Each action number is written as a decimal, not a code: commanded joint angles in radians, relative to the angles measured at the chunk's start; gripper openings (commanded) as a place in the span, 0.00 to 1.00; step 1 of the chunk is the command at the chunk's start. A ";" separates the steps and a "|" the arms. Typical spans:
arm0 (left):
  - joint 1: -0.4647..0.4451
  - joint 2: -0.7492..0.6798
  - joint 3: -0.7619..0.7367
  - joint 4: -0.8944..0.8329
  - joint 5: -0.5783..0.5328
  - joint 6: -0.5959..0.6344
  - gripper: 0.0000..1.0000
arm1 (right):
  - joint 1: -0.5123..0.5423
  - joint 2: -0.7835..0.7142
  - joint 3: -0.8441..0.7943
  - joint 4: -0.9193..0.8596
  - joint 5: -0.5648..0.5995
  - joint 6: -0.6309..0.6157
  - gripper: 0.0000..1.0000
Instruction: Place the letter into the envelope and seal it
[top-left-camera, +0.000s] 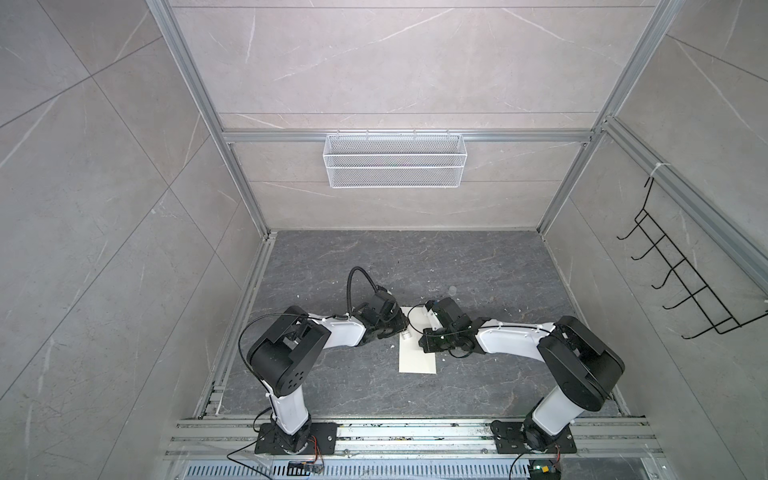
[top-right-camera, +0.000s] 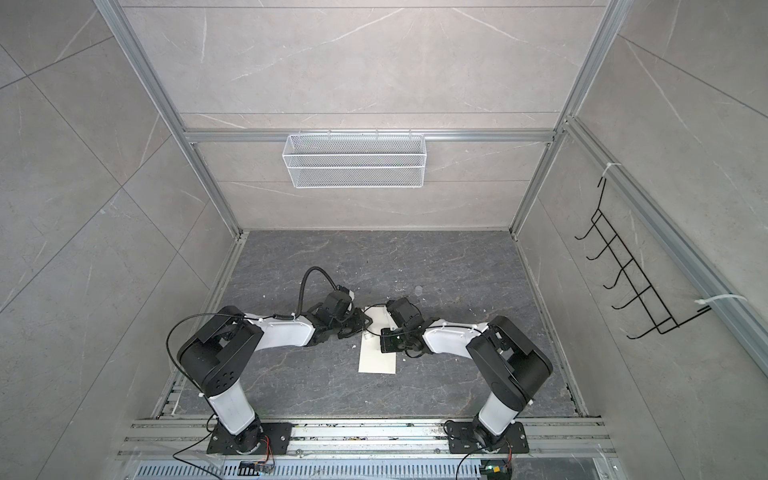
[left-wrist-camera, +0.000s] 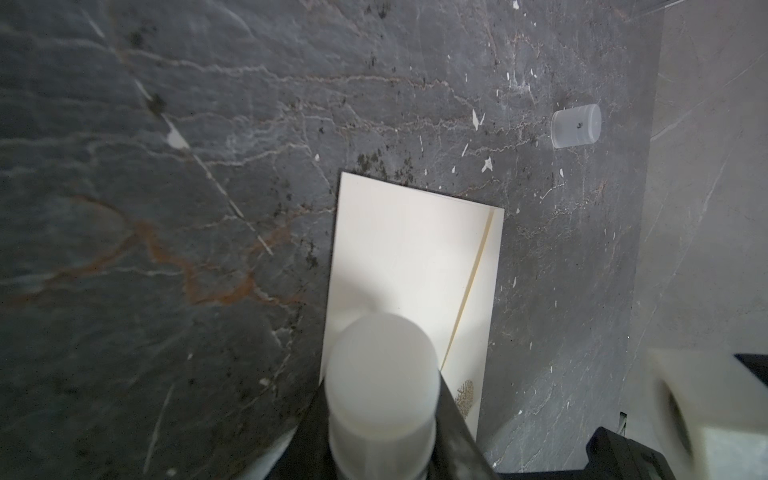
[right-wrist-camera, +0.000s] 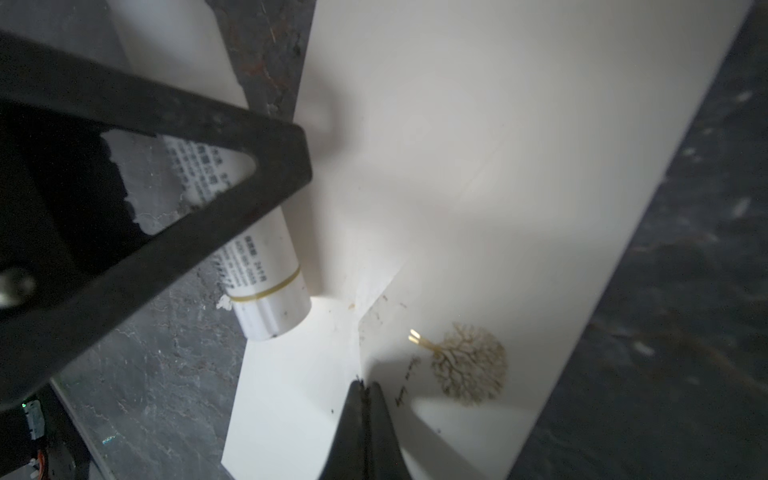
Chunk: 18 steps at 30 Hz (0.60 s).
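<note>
**Gluing the flap: go gently**

The envelope (top-left-camera: 417, 357) lies flat between the arms; the letter I cannot see. My left gripper (left-wrist-camera: 382, 432) clamps the glue stick (right-wrist-camera: 270, 286). My right gripper (right-wrist-camera: 365, 399), closed and empty, presses on the envelope. I should rub lightly and hold the paper down.

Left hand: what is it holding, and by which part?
A small white cylindrical tube with printed text, clamped around its middle by the left hand.
</note>
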<state>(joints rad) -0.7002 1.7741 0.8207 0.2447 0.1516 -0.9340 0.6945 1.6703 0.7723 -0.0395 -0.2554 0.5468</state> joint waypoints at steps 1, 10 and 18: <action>0.005 0.021 0.011 -0.001 -0.041 0.018 0.00 | -0.002 0.063 0.034 -0.113 0.069 0.003 0.00; 0.004 0.017 0.008 -0.001 -0.044 0.020 0.00 | -0.017 0.149 0.102 -0.103 0.049 0.014 0.00; 0.005 0.015 0.004 0.001 -0.055 0.021 0.00 | -0.019 0.051 -0.012 -0.105 0.014 -0.016 0.00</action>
<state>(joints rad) -0.7002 1.7741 0.8207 0.2485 0.1402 -0.9337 0.6804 1.7321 0.8341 -0.0288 -0.2523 0.5537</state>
